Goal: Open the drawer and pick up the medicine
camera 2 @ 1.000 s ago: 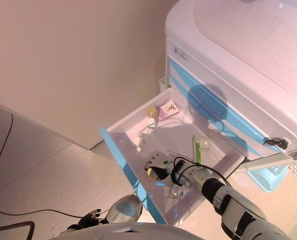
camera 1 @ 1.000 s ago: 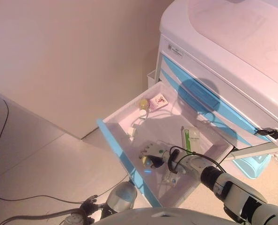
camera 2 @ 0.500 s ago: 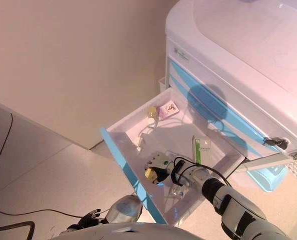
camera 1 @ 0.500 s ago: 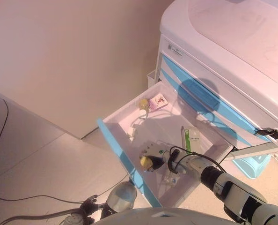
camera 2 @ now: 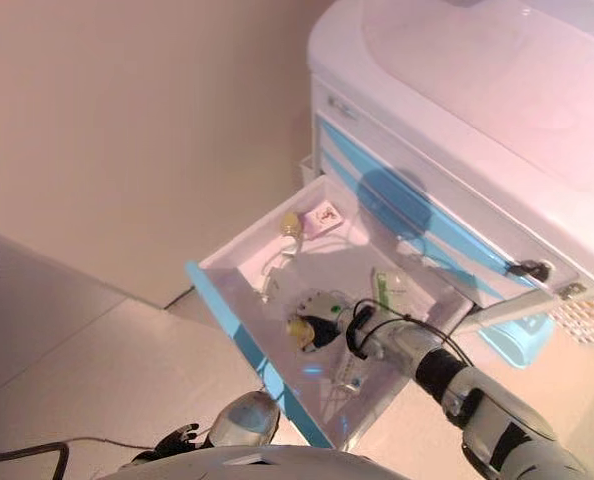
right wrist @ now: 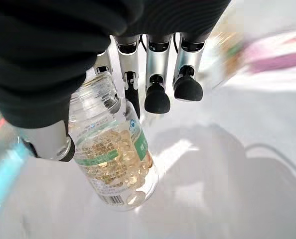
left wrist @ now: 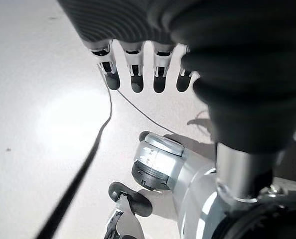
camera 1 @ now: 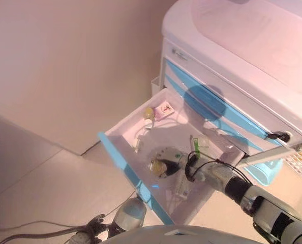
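The drawer [camera 1: 121, 159] of the white cabinet [camera 1: 242, 46] is pulled fully out. Inside it, a small yellow bottle [camera 1: 148, 113] and a pink packet [camera 1: 164, 108] lie at the far corner, a white cord [camera 1: 138, 138] runs along the left wall, and a green-and-white box [camera 1: 194, 146] lies near the right side. A clear packet [camera 2: 349, 374] is seen by the front edge.

The medicine bottle [right wrist: 113, 159] is held in the right hand [camera 1: 167, 161] above the drawer floor near its front. Only the wrist view shows the grip: the thumb and one finger are pinched on the neck below the cap, the other fingers half curled beside it. The bottle is clear, filled with yellow capsules, and bears a green-and-white label.

The left hand [left wrist: 138, 64] is shown most clearly in its own wrist view, fingers straight and holding nothing, above the floor [left wrist: 33, 99].
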